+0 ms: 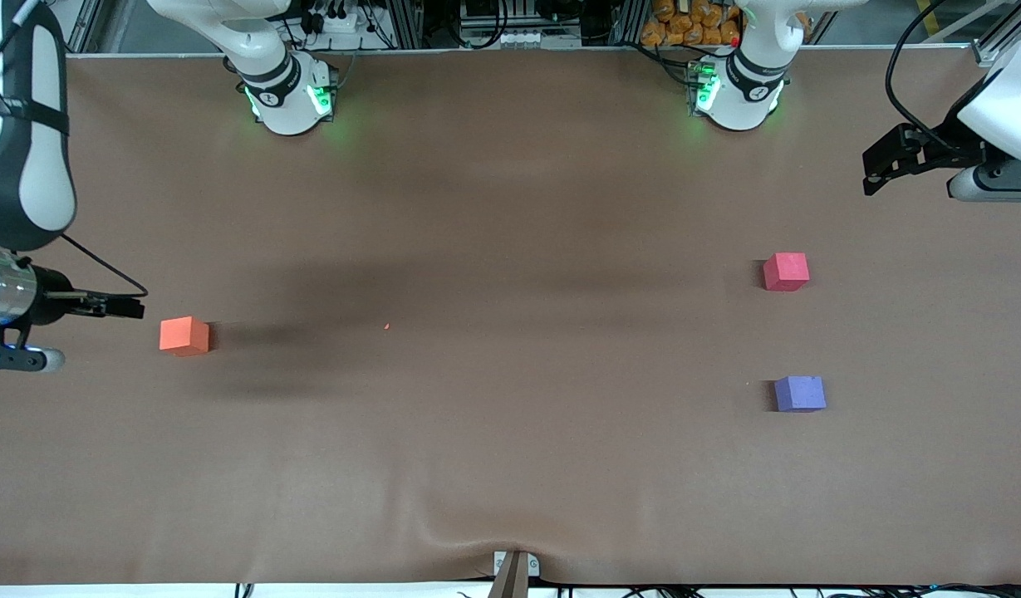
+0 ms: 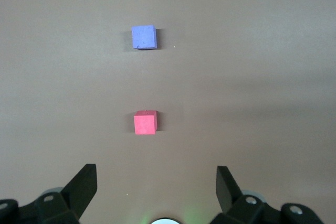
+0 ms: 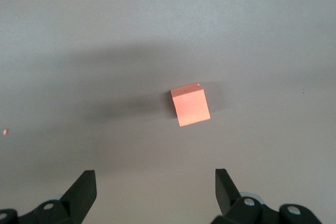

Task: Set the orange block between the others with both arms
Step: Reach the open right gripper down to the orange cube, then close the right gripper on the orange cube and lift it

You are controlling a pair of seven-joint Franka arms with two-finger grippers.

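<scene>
The orange block (image 1: 184, 335) (image 3: 190, 106) rests on the brown table toward the right arm's end. My right gripper (image 1: 132, 309) (image 3: 156, 179) hovers beside it, open and empty, with the block a little ahead of its fingers. Toward the left arm's end lie the others: a pinkish-red cube (image 1: 786, 272) (image 2: 145, 123) and, nearer the front camera, a purple-blue cube (image 1: 800, 394) (image 2: 144, 38), with a gap between them. My left gripper (image 1: 874, 174) (image 2: 156, 177) hangs open and empty above the table near its end, apart from both cubes.
A tiny orange speck (image 1: 386, 326) lies on the table between the orange block and the middle. The brown cover (image 1: 510, 208) wrinkles near a clamp (image 1: 514, 569) at the front edge. Both arm bases (image 1: 286, 95) (image 1: 736, 91) stand along the back edge.
</scene>
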